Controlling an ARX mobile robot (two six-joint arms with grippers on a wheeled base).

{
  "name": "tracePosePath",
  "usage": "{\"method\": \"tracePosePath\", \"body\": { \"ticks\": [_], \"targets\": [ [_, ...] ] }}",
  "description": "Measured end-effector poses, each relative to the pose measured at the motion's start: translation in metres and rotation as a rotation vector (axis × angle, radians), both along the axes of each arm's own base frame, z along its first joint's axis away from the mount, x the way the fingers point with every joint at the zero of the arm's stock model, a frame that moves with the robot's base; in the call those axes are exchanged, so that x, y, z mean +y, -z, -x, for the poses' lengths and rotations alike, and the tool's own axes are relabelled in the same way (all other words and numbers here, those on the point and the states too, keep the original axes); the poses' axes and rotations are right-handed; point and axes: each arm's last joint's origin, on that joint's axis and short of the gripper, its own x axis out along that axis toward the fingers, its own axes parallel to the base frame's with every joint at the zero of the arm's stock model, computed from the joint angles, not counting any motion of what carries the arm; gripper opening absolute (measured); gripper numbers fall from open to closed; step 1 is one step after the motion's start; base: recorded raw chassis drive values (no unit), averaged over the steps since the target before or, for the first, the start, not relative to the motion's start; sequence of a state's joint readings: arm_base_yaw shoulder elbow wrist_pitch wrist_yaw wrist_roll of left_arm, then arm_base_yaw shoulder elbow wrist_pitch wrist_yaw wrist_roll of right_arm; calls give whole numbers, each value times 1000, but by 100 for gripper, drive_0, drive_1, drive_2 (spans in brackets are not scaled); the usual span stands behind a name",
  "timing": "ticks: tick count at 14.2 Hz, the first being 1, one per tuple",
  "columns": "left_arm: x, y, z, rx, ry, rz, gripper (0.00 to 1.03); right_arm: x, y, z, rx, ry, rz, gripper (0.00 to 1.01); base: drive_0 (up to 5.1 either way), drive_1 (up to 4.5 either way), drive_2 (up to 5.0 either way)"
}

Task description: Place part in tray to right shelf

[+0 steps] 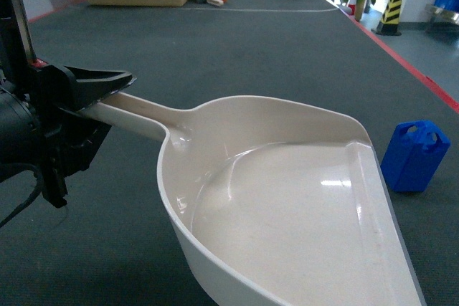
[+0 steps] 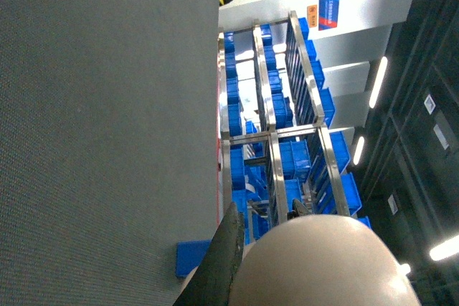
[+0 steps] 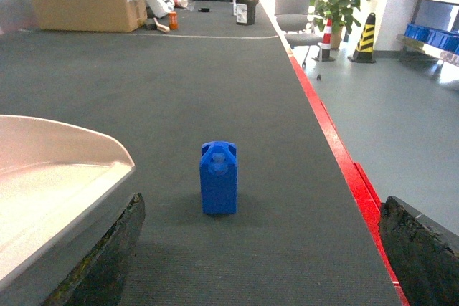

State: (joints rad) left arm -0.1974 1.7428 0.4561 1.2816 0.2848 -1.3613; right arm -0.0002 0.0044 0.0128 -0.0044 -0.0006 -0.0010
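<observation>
Head view: the left gripper point(image 1: 107, 94) is clamped on the handle of the cream tray point(image 1: 287, 198); the blue part point(image 1: 414, 155) stands upright on the grey carpet just right of it. Left wrist view: tray underside point(image 2: 323, 263), steel shelving with blue crates point(image 2: 287, 141) behind. Right wrist view: the right gripper point(image 3: 262, 249) spread wide, holding nothing, part point(image 3: 219, 177) ahead between its fingers point(image 3: 107, 256).

Bright-blue part point(image 1: 415, 156), glossy cream tray point(image 1: 287, 198), dark grey carpet point(image 1: 237, 55)
</observation>
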Motion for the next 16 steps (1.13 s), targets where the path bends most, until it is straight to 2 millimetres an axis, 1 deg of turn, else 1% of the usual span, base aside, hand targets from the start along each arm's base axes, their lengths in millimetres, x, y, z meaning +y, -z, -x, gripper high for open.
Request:
{"method": "tracePosePath", "body": {
  "ticks": [3,4,5,7,8,9,10,11,12,14,15,16],
  "targets": [
    [0,0,0,1,2,0,14,0,0,0,0,0,0,98,0,0,0],
    [-1,0,0,0,1,0,14,0,1,0,24,3,0,98,0,0,0],
    [-1,0,0,1,2,0,14,1,-1,-9,103,18,2,98,0,0,0],
    [-1,0,0,2,3,0,14,3,-30,-52,103,22,6,98,0,0,0],
    [-1,0,0,1,3,0,14,3,-40,-85,120,17,4,98,0,0,0],
    [-1,0,0,1,2,0,14,1,-38,-120,220,11,-10,98,0,0,0],
    [-1,0,0,1,3,0,14,-1,-27,-151,319,23,-31,98,0,0,0],
    [-1,0,0,1,2,0,14,0,-17,-177,402,23,-48,98,0,0,0],
    [-1,0,0,1,2,0,14,2,-12,-202,448,4,-58,98,0,0,0],
    [-1,0,0,2,3,0,14,12,-4,-240,497,-20,-64,98,0,0,0],
    [-1,0,0,1,2,0,14,20,4,-255,528,-29,-62,98,0,0,0],
    [-1,0,0,1,2,0,14,25,12,-265,568,-35,-63,98,0,0,0]
  ]
}}
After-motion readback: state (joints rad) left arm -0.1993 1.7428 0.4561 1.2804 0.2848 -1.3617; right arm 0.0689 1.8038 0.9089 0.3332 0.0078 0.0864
